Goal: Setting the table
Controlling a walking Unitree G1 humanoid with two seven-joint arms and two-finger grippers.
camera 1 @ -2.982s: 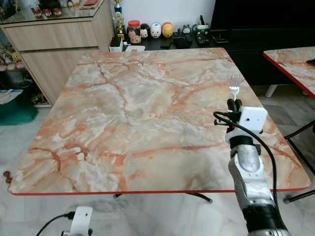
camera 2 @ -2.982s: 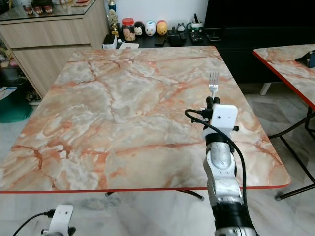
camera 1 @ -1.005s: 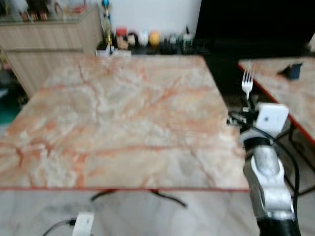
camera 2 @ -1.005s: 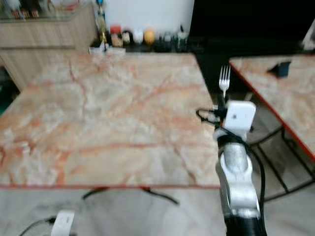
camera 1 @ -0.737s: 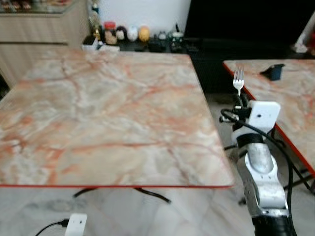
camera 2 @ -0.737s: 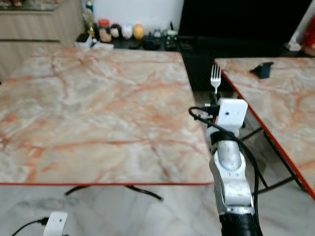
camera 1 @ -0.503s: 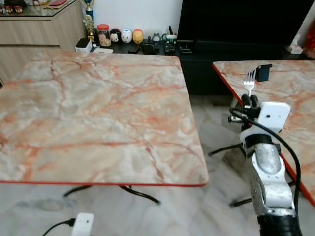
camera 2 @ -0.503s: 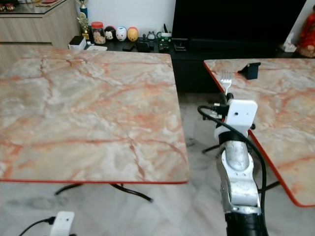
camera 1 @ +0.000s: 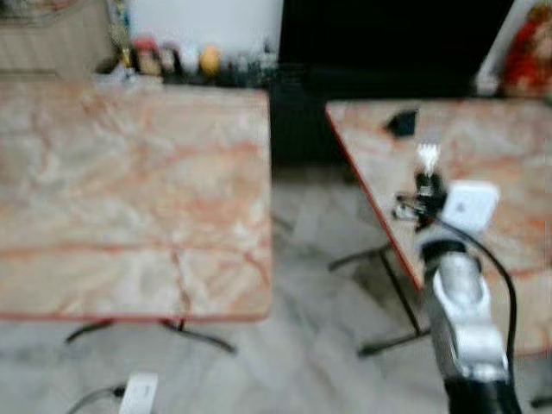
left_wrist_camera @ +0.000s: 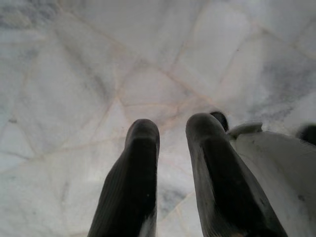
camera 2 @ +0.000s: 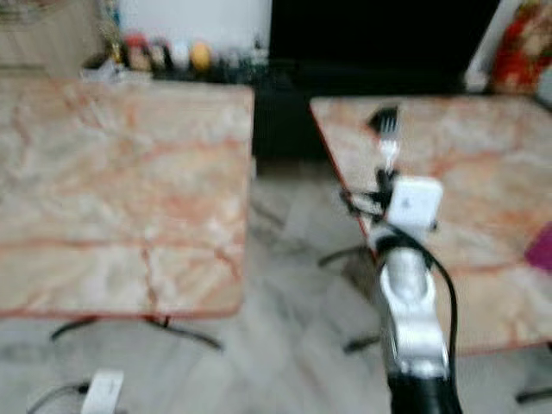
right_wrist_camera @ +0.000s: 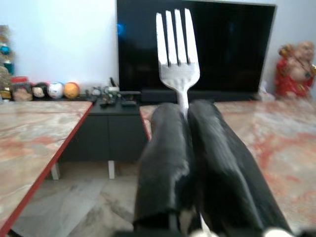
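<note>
My right gripper point(right_wrist_camera: 183, 111) is shut on the handle of a silver fork point(right_wrist_camera: 177, 49), which stands upright with its tines up. In the blurred eye views the fork point(camera 2: 388, 147) and the gripper point(camera 2: 385, 183) are raised over the near left edge of a second marble table with a red rim point(camera 2: 483, 172). A first marble table point(camera 1: 129, 190) lies to the left across a gap of floor. My left gripper point(left_wrist_camera: 170, 128) hangs low over the pale tiled floor, its fingers point(left_wrist_camera: 140, 163) a little apart with nothing between them.
A small dark object point(camera 1: 402, 122) stands on the right table beyond the fork, and something magenta point(camera 2: 542, 246) shows at the right edge of the view. A black TV point(camera 1: 379, 34), a low cabinet with small figurines point(camera 1: 172, 62) and a red statue point(camera 1: 526, 60) line the back wall.
The whole view has swung right and blurred, so the camera moved. The second table now lies under the raised fork; the first table sits further left. The fork stays gripped.
</note>
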